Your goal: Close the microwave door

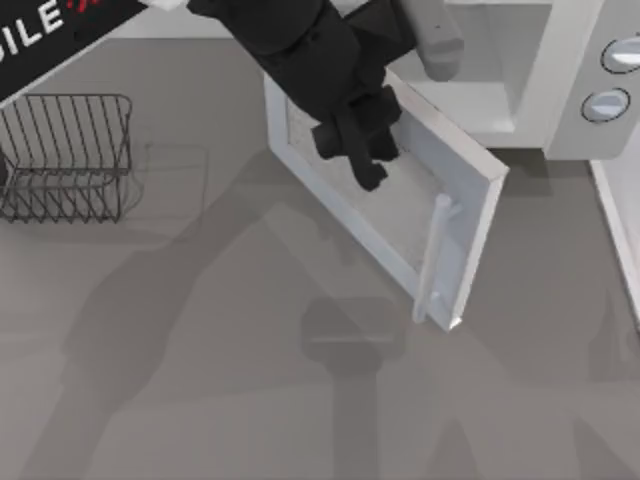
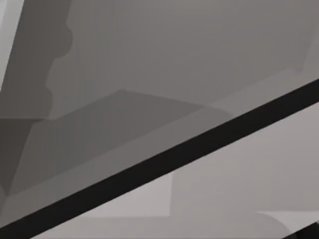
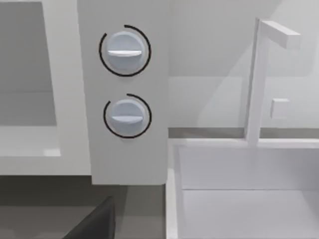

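The microwave [image 1: 520, 90] stands at the back right with its cavity exposed. The microwave door [image 1: 405, 215] is swung out toward the table's middle, its greyish pane facing front-left and its pale bar handle [image 1: 435, 255] near the free edge. My left gripper [image 1: 352, 150], black, reaches in from the back left and hangs over the pane's hinge-side half, close to or touching it. The left wrist view holds grey surfaces crossed by a black diagonal band. The control panel with two round knobs [image 3: 124, 50] appears in the right wrist view.
A wire dish rack [image 1: 65, 155] sits at the left edge. A white sink [image 3: 239, 199] with a faucet [image 3: 256, 79] lies to the microwave's right. A dark wedge [image 3: 92, 224] that I cannot identify sits low in the right wrist view. Grey tabletop spreads in front.
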Robot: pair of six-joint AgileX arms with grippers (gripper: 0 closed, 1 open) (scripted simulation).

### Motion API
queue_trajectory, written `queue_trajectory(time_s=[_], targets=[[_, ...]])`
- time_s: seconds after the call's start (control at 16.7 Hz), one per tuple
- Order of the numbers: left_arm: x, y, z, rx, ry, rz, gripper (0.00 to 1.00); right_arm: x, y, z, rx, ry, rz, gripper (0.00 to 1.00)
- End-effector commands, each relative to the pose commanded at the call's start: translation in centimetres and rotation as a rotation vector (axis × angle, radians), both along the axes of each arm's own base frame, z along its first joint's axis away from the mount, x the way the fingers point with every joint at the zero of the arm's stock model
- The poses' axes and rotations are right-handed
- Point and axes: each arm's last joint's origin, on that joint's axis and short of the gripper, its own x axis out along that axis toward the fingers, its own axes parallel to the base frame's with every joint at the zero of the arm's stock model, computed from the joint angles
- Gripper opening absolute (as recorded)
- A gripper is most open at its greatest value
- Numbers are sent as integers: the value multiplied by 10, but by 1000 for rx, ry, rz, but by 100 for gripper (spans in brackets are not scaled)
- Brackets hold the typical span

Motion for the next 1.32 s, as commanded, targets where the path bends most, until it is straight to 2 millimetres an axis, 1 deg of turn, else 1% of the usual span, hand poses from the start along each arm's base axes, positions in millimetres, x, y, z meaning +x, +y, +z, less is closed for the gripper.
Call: queue_trajectory(time_s=[0.06, 0.24, 0.48, 0.6, 0.66, 0.9, 1.32], targets=[[0, 2, 1, -1, 0, 4, 0, 0, 0, 0, 0, 0, 0, 100], [0, 1, -2, 8, 17, 6, 0, 0, 0, 0, 0, 0, 0, 100], [0, -7, -20, 55, 91, 10, 0, 0, 0, 0, 0, 0, 0, 100], [-1, -12, -23, 65, 106, 11, 0, 0, 0, 0, 0, 0, 0, 100], [-1, -14, -21, 59, 95, 8, 0, 0, 0, 0, 0, 0, 0, 100], [0, -18, 0, 0, 2, 4, 0, 0, 0, 0, 0, 0, 0, 100], [-1, -18, -3, 13, 25, 5, 0, 0, 0, 0, 0, 0, 0, 100]])
